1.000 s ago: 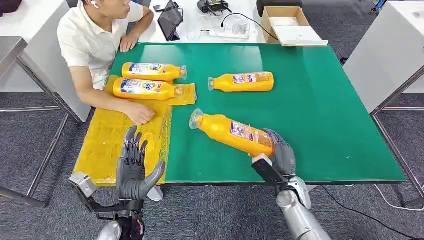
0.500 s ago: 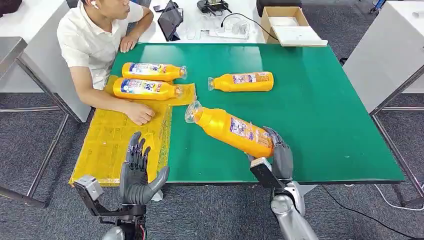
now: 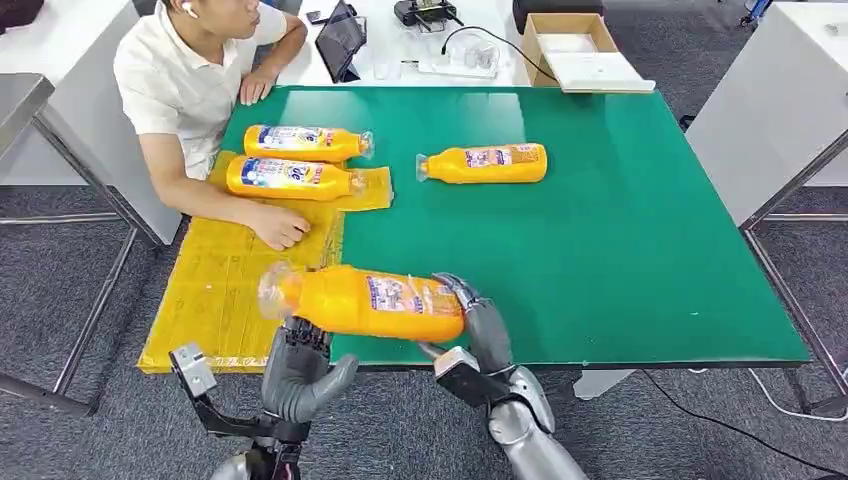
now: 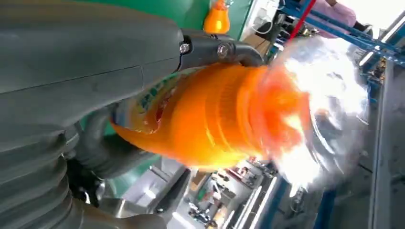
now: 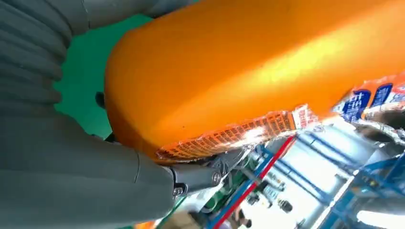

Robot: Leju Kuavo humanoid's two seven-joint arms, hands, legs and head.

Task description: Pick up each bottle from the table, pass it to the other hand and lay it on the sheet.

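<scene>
bottle [image 3: 365, 302] | base gripped by right hand [image 3: 483, 330] | neck over left hand [image 3: 298, 372]

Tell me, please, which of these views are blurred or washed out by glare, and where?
Head view: evenly lit and sharp, except the held bottle's cap end, slightly smeared. Left wrist view: the bottle's cap end is blurred and blown out to white. Right wrist view: the bottle is very close and soft, with a bright sheen, and the background beyond is overexposed.
</scene>
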